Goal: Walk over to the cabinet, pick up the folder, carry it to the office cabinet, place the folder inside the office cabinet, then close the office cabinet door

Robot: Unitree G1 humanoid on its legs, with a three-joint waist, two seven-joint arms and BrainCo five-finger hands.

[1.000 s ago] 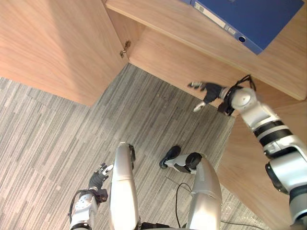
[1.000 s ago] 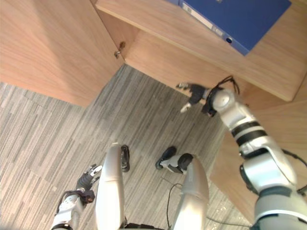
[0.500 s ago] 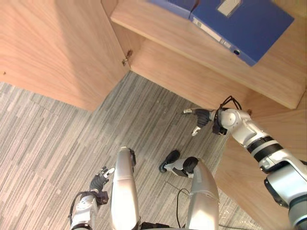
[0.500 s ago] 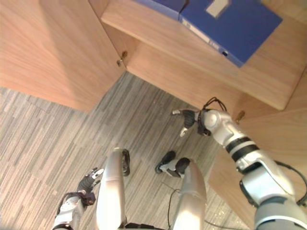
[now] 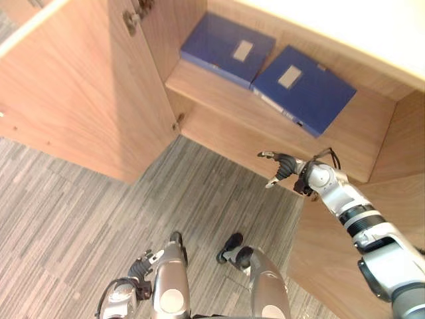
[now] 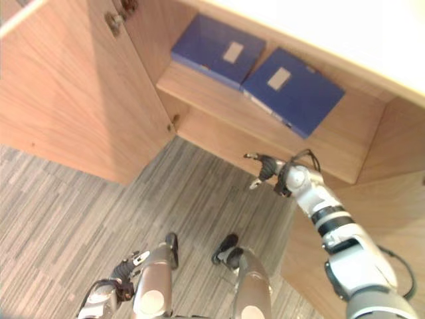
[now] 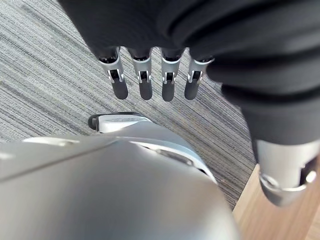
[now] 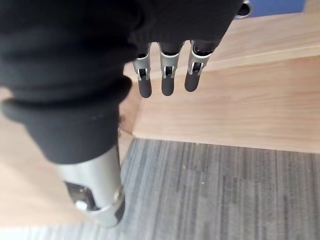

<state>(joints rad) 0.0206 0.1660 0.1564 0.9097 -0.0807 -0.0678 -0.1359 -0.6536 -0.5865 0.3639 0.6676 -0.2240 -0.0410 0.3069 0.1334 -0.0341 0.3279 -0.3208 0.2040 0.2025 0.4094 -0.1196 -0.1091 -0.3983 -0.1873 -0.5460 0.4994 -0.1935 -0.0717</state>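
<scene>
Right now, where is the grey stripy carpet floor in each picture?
Left eye view: the grey striped carpet spreads before the open pale wooden cabinet.
Right eye view: the same carpet, again before the cabinet.
Left wrist view: carpet past the left hand.
Right wrist view: carpet past the right hand, beside the cabinet's panel.
Shared landmark: pale wood bordering the carpet.

My two head cameras sit slightly apart and look steeply down from high above. Both take in the open cabinet [image 5: 212,90], the grey carpet [image 5: 80,219] in front of it, and my right hand [image 5: 284,166] near the shelf edge. My left wrist camera looks along my left hand [image 7: 145,82] from very close, facing the carpet. My right wrist camera looks along my right hand, equally close, at the cabinet's lower front and the carpet. The head views also show that area.
</scene>
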